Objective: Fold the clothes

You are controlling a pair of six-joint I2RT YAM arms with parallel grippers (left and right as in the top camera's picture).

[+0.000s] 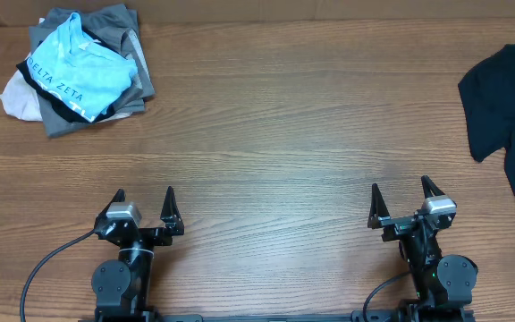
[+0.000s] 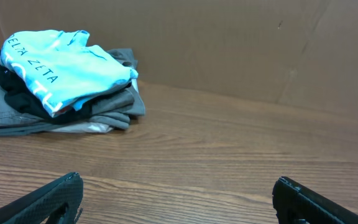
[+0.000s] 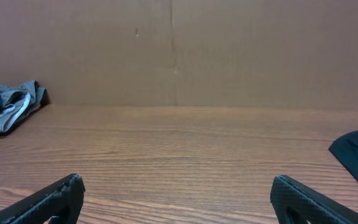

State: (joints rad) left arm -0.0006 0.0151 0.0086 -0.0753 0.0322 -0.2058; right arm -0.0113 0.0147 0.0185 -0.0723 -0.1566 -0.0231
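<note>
1. Lying loosely spread at the right edge of the brown wood-grain table (image 1: 266,134), the plain black short-sleeved T-shirt of soft fabric (image 1: 512,98) runs partly out of the overhead view; nothing touches it; the right wrist view catches only a dark corner of it, low on the right.
2. At the near edge, the left gripper (image 1: 144,193) has its two black fingers spread wide and holds nothing; bare wood shows between them in the left wrist view.
3. The right gripper (image 1: 400,185) stands the same way, jaws wide and empty; it is well apart from the T-shirt, which lies ahead and to its right.
4. In the far left corner sits a pile of clothing; a light blue shirt (image 1: 77,73) lettered "DELTA ZETA" lies on top, with grey garments (image 1: 141,85) and a white garment (image 1: 14,97) beneath.
5. A brown cardboard wall (image 3: 229,50) rises behind the table.
</note>
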